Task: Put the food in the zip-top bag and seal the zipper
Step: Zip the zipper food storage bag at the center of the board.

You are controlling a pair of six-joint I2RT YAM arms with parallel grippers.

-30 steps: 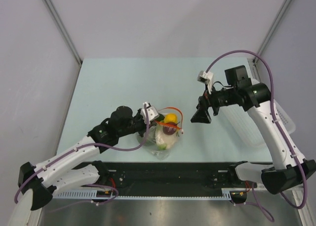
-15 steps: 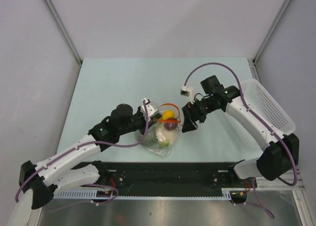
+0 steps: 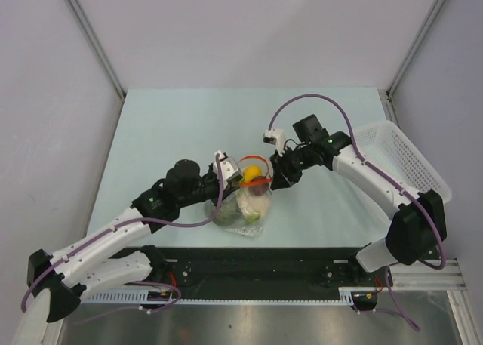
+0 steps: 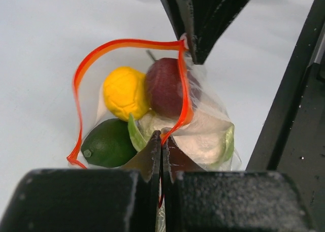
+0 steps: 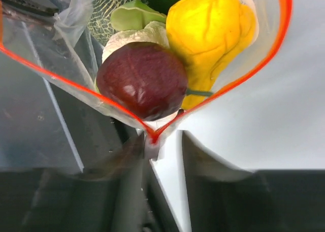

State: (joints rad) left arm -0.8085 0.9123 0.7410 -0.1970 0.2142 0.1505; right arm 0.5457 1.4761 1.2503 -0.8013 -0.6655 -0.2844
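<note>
— My left gripper [image 4: 161, 140]? Pinched tight on the zipper [image 4: 132, 40] — the zip-top bag [image 3: 253, 207] stands mid-desk [image 3: 173, 126], towards the near edge.
— And the right gripper [image 5: 161, 141]?
— At the bag's far corner; hold unclear. Pale desk, grey walls [image 3: 226, 35].

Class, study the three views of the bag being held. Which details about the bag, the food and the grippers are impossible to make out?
- Right wrist view: whether the right gripper is clamped on the zipper corner; the gripper is out of focus there.
- Left wrist view: the zip-top bag bottom, hidden behind the left gripper.
- Left wrist view: the cream food shape, covered by the dark red piece and crinkled plastic.
</note>
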